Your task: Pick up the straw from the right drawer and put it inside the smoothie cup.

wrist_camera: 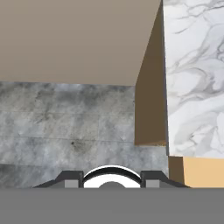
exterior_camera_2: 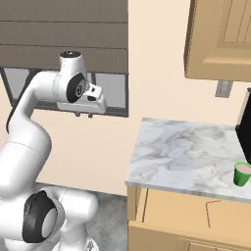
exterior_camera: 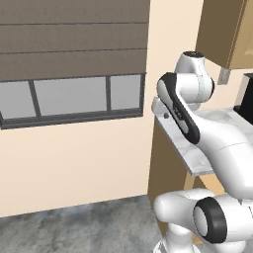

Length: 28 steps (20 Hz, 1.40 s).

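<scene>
- The gripper [exterior_camera_2: 83, 115] hangs high up in front of the window [exterior_camera_2: 110, 93], holding nothing. Its fingers are spread apart.
- The straw [exterior_camera_2: 210, 212] lies in the open drawer [exterior_camera_2: 171, 208], far to the gripper's right and well below it.
- The cup [exterior_camera_2: 241, 174] stands on the counter [exterior_camera_2: 181, 147], even farther right, just above the straw.
- To do this step well, I think the arm should swing right and go down slowly, with fingers spread over the straw's middle.
- The straw is very thin, so the pinch must be lined up carefully.
</scene>
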### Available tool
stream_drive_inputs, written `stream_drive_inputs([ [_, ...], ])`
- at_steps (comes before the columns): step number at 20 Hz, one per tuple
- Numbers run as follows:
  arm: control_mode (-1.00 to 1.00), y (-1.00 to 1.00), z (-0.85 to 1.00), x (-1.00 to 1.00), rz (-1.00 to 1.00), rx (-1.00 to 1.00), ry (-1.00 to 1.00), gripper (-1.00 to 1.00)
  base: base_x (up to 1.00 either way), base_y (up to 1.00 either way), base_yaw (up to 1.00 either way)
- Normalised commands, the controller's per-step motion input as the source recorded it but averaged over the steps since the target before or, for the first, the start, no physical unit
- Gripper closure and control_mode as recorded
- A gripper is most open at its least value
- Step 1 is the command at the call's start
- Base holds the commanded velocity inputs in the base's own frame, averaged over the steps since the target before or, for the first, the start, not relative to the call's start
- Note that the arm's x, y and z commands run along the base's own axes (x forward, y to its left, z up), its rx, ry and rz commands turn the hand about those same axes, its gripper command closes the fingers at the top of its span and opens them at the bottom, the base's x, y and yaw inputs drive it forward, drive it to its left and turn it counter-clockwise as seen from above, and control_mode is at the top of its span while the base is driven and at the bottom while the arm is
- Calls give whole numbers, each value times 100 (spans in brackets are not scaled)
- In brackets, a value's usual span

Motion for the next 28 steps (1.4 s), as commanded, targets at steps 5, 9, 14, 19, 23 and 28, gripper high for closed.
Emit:
stream_drive_inputs([
  [5,-100,-5,-3,-15,0,0,2,-100,0,0,0],
  [9,-100,-3,-24,-37,0,-3,6,-100,0,0,0],
  [14,-100,3,-45,-31,0,-8,1,-100,0,0,0],
  [19,-100,11,-65,-25,-1,-10,0,-100,0,0,0],
  [23,-100,17,-68,-44,-4,-11,0,-100,0,0,0],
  [28,-100,15,-44,-47,-5,-7,0,-100,0,0,0],
])
